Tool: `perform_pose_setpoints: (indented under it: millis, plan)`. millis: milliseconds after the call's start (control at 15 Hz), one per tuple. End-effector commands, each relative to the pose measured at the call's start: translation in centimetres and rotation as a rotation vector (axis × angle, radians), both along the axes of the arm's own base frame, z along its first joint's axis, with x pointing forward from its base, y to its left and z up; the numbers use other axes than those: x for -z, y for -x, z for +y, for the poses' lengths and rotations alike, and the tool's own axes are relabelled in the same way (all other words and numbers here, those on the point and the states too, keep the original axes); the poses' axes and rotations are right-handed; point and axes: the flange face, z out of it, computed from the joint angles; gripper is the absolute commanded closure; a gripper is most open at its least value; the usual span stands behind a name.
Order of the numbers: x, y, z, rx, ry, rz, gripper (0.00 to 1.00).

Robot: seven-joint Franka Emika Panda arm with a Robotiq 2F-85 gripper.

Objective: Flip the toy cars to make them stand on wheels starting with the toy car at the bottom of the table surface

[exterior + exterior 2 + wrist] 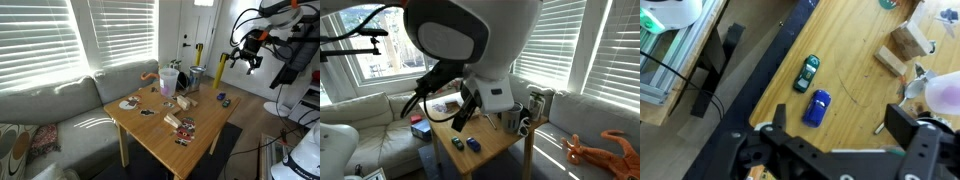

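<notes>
- Here, in the wrist view, the 2 fingers (781,118) stand wide apart and hold nothing, above the light-wood tabletop (855,75).
- Between and just beyond them lies the blue toy car (817,108), near the tabletop's edge.
- A little farther, close beside it but apart, lies the dark green toy car (807,72); whether either rests on its wheels I cannot tell.
- Farther still sit several wooden blocks (898,52).
- In an exterior view the fingers hang well above that corner, and a pale sofa (55,105) stands on the tabletop's far side.

Bulky white rounded arm (510,30) — black jaws, dark cables.
</notes>
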Motion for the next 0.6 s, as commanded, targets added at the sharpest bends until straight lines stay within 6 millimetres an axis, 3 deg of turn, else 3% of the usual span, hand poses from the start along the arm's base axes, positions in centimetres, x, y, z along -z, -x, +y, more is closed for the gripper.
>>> perform_pose_setpoints:
  millis: [0,67,533]
  plan:
    - [-2.5,1.1,1.8,-0.104,0.036,-0.088,0.0]
    - [-1.6,0.3,0.8,-0.055,0.024,-0.054,0.0]
    - [-1.4,0.2,0.8,-0.057,0.022,-0.051,0.0]
